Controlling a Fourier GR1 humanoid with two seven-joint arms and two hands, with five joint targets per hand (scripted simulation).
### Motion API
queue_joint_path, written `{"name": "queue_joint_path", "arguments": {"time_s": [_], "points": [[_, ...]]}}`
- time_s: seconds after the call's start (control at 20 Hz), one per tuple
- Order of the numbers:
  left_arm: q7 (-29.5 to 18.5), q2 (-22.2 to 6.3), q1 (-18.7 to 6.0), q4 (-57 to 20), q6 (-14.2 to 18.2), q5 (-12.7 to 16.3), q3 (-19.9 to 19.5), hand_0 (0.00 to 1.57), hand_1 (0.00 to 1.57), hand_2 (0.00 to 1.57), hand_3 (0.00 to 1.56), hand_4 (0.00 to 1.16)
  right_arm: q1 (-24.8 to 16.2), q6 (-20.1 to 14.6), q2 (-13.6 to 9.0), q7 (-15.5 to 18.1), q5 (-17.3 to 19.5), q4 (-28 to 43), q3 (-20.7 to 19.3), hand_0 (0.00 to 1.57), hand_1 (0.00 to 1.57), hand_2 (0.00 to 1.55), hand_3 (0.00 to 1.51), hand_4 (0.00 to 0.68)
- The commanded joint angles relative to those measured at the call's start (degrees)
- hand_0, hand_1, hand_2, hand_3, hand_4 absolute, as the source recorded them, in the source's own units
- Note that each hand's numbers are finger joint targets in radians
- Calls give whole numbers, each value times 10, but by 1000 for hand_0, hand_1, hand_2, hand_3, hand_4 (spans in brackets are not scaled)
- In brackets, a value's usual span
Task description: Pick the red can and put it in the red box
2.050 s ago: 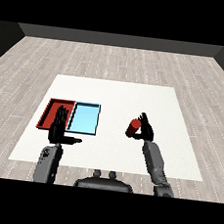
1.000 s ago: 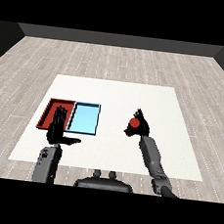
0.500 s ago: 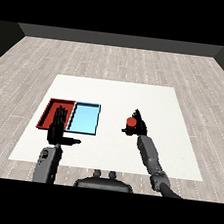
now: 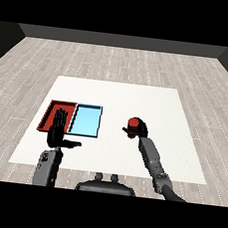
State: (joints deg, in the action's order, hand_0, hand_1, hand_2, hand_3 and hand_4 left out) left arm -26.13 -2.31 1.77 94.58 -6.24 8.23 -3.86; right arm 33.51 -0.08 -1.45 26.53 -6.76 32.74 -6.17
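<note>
Matt white table [image 4: 118,94]; floor [image 4: 117,61] looks like pale wood planks

floor [image 4: 117,61]: grey wood-look planks, filling the frame's middle and both sides
table [image 4: 118,94]: white, flat, centre of the frame, its far edge narrower than its near edge
wall [image 4: 122,41]: dark band across the top
light: even, soft
</note>
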Motion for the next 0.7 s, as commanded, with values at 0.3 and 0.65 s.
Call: {"name": "queue_joint_path", "arguments": {"time_s": [0.3, 0.65], "points": [[9, -8, -13, -15, -8, 12, -12, 0, 0, 0, 0, 0, 22, -45, 11, -32, 36, -23, 21, 1531, 1531, 1468, 1413, 546], [8, 23, -19, -4, 42, -20, 31, 0, 0, 0, 0, 0, 11, -66, 14, -59, 20, 81, 38, 1529, 1529, 1470, 1395, 580]]}}
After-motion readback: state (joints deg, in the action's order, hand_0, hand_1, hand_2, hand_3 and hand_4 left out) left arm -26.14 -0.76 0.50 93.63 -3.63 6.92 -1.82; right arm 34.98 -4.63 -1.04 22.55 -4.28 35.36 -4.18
